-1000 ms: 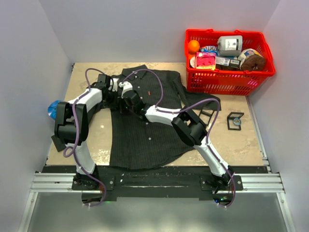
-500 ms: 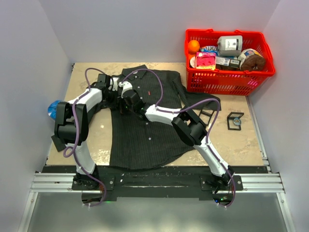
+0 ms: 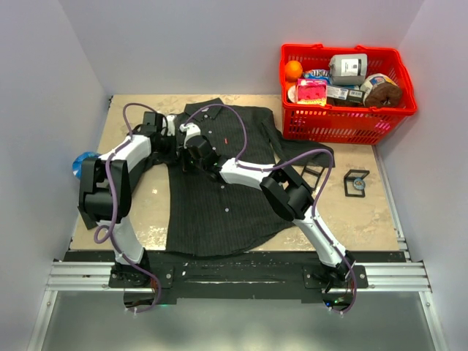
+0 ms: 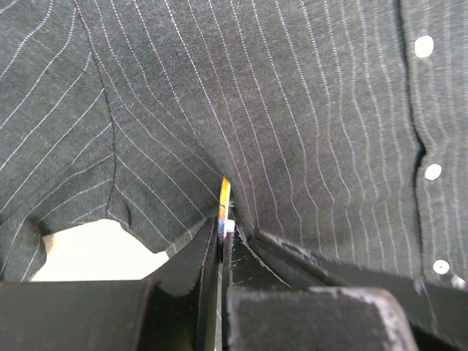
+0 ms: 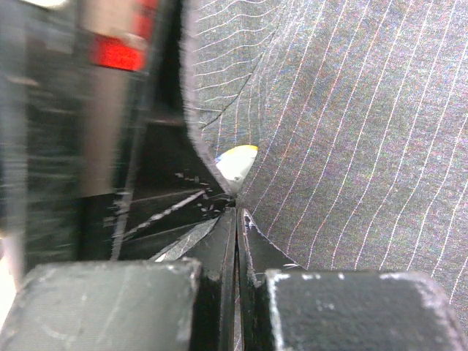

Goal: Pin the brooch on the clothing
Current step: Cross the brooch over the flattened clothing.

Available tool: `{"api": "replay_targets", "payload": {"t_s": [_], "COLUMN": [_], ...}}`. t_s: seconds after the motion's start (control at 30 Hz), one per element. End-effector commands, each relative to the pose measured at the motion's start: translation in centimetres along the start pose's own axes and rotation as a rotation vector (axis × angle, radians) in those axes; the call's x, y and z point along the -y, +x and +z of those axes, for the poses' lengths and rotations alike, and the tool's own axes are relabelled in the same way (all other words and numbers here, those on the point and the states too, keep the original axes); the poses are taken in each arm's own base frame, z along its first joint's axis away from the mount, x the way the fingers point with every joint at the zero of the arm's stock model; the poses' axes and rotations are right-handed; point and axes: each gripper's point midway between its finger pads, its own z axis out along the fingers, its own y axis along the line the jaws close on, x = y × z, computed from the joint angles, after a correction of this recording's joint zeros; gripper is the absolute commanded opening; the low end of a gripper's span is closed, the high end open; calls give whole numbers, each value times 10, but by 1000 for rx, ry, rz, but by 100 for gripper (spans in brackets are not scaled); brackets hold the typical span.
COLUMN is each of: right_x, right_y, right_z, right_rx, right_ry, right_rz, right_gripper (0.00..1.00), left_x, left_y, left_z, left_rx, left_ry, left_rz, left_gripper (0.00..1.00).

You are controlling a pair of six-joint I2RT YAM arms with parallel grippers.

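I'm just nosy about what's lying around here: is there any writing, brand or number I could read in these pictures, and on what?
None can be read.
Pink package in the red basket: print too small.
Grey container in the same basket: pale label, blurred.
Red tag on the shirt: too tiny to read.

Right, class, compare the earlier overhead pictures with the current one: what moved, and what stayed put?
The left arm eased slightly leftward, elbow sinking toward the near edge, wrist sliding left over the shirt. Nothing was grasped or released; the left fingers and right fingers stay shut. The right arm, shirt and red basket did not move.
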Motion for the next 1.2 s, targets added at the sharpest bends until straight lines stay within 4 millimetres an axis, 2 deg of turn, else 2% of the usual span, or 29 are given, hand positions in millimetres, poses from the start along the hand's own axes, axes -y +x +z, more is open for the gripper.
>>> {"api": "replay_targets", "payload": {"t_s": [0.0, 0.17, 0.43, 0.6, 0.7, 0.8, 0.93, 0.97, 1.0, 1.17], "right_x": [-7, -8, -8, -5, -4, -7, -1, -3, 3, 23], "right_y": [2, 2, 6, 7, 8, 2, -17, -31, -30, -61], "right_z": [6, 7, 8, 9, 9, 5, -8, -15, -19, -40], "right_rx": [-7, -6, -14, -16, -19, -17, 12, 35, 34, 87], "right_ry": [-29, -35, -37, -31, -29, -43, -47, -51, -43, -19], "right_rz": [11, 11, 8, 6, 7, 9, 29, 32, 32, 36], "right_gripper": [0, 0, 0, 0, 0, 0, 15, 17, 22, 39], "left_x": [12, 23, 25, 23, 26, 22, 17, 16, 15, 17], "left_y": [-36, -35, -40, -49, -48, -42, -39, -39, -40, -38], "left_z": [-25, -23, -27, -37, -39, -32, -29, -29, -29, -27], "left_rx": [155, 152, 180, 235, 238, 198, 182, 183, 185, 178], "left_ry": [75, 145, 154, 158, 170, 158, 146, 145, 143, 169], "left_rz": [-16, -15, -11, -10, -4, -9, -15, -15, -9, 8], "left_gripper": [0, 0, 0, 0, 0, 0, 0, 0, 0, 0]}}
